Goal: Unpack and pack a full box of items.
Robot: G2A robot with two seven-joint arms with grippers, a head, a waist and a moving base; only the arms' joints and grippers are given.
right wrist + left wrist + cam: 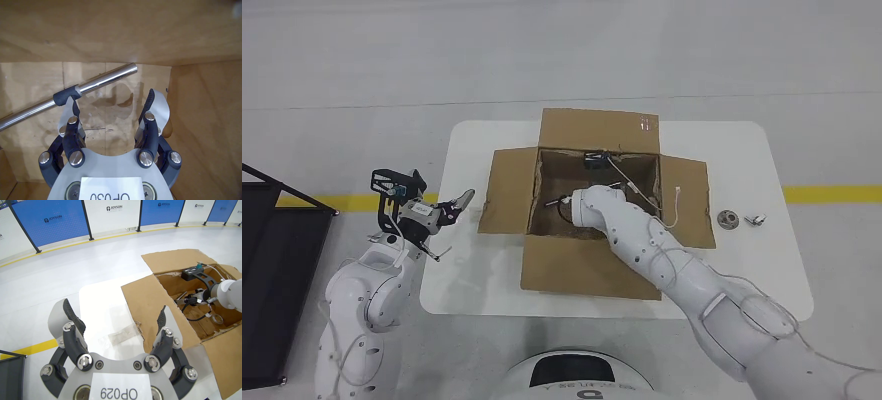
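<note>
At the left edge of the white table [722, 150] the left gripper [449, 208] hangs with its fingers spread wide and nothing between them, well apart from the contents of the open brown cardboard box [572, 265] in the middle of the table. The right arm reaches down into that box. Its right gripper [111, 96] is likewise spread and holds nothing. The task's thing nearest it is a shiny steel rod [105, 79] wearing a short black sleeve [64, 96]. The rod lies inside the box, slanting across in front of the gripper. The sleeve sits right at one fingertip [74, 108], and the bare end points toward the box wall. The rod looks to be just past the jaws rather than between them, so I judge the grasp turns on bringing the opening square across that long axis; the right arm is plainly the nearer one. The left wrist view adds what the right one lacks: a metal ring [217, 319] on the box floor. On the table right of the box, the top view shows a round grey metal part [728, 218] and, just beside it, a smaller silvery piece [757, 219].
</note>
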